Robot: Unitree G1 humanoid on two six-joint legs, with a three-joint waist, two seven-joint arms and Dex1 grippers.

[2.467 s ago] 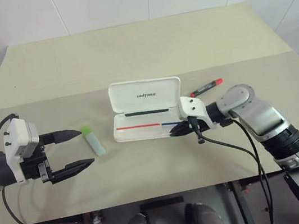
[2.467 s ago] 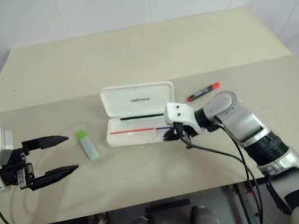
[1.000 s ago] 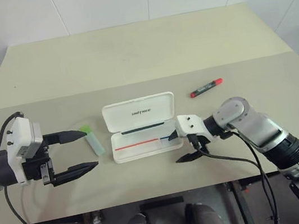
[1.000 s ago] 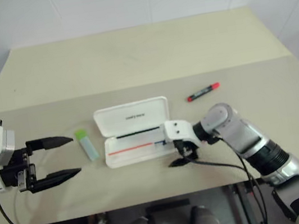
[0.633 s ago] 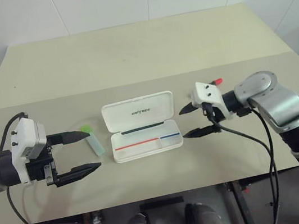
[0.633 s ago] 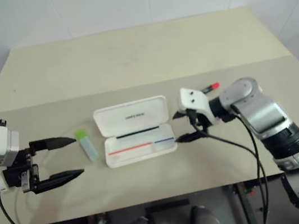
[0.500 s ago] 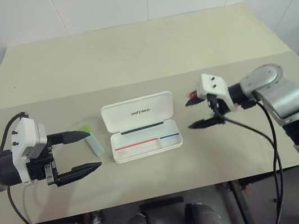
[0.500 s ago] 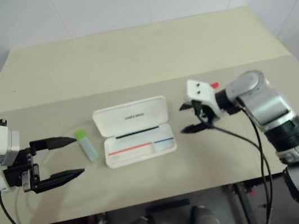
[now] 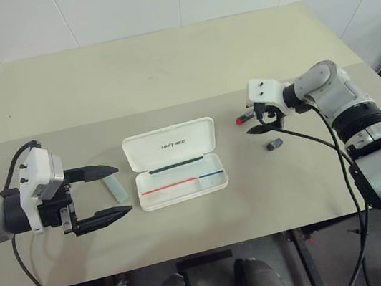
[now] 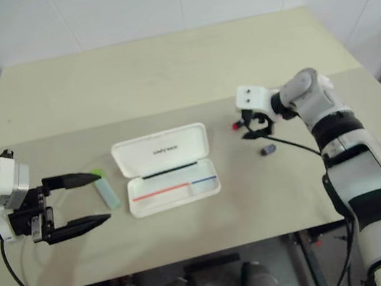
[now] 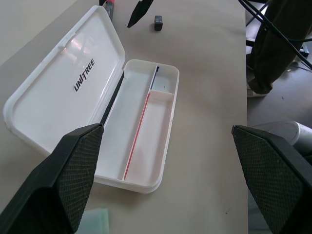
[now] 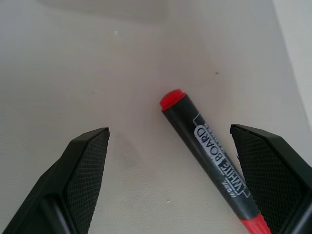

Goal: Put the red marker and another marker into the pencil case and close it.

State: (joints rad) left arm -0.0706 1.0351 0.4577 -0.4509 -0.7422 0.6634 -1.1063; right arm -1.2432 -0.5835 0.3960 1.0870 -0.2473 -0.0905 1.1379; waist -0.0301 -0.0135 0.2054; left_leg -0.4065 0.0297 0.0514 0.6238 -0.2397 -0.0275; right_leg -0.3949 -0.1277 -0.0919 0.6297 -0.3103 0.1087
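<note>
Two spread grippers, nothing held, the case open and waiting.

The right gripper [image 9: 254, 122] has its fingers [image 12: 85, 161] parted over the red marker [image 12: 209, 146], which lies on the table [image 9: 164, 67] between them, toward the table's right edge; the aim looks like a pinch across the barrel, not yet made. A small dark grey marker [image 9: 275, 145] sits just beside it. The left gripper [image 9: 104, 193] hangs wide and unladen near the left edge, beside the green-capped marker [image 9: 114, 189], seemingly lined up for it. The pencil case [image 9: 176, 163] lies mid-table between both, lid back, compartments unfilled, so either arm can likely drop in.
</note>
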